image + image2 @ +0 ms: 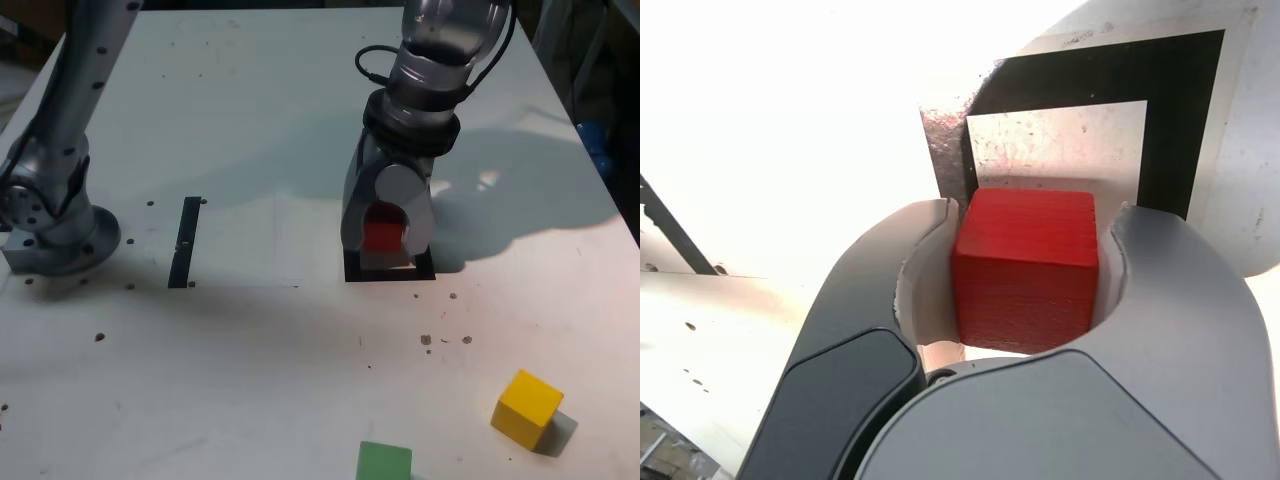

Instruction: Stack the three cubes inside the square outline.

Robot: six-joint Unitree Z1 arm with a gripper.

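My gripper (385, 240) is shut on the red cube (381, 232), right over the square outline (352, 273) in the middle of the table. The wrist view shows the red cube (1026, 268) clamped between both fingers, with the outline's black frame (1170, 140) and white centre just beyond it. Whether the cube rests on the table or hangs a little above it, I cannot tell. The yellow cube (526, 408) lies near the front at the exterior view's right. The green cube (384, 463) sits at the front edge, partly cut off.
A thin black strip (185, 242) lies on the white table at the exterior view's left. The arm's base (55, 230) stands at the far left. Small dark specks dot the table. Blue objects (598, 145) sit past the right edge.
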